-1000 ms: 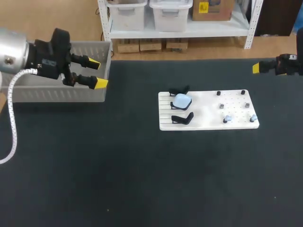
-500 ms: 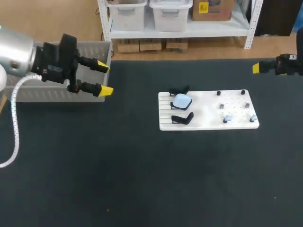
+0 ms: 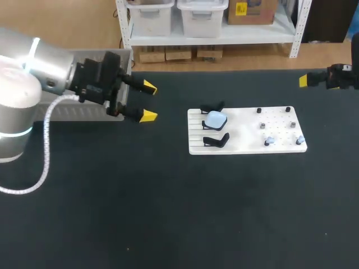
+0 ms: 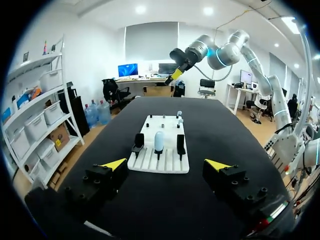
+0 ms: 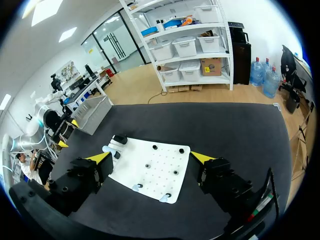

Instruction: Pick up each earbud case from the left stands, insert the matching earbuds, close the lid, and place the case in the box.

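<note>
Spread left pincer (image 4: 166, 164), white board (image 4: 149, 163) ahead, pale case (image 4: 159, 141) upright

Board (image 3: 247, 130): on the desk (image 3: 168, 213), ahead of the left end effector (image 3: 148, 101), well apart from it.
Stands (image 4: 139, 141): three in a row on the board's end nearest the left end effector.
Earbud case (image 3: 215, 119): on the middle stand.
Earbuds (image 3: 270, 140): on the board's far end, ahead of the right end effector (image 5: 150, 157).
Box (image 3: 127, 64): just behind the left end effector.

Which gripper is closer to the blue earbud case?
Left. The left gripper is off the board on its stand side, facing the case; the right gripper is past the opposite far corner.
</note>
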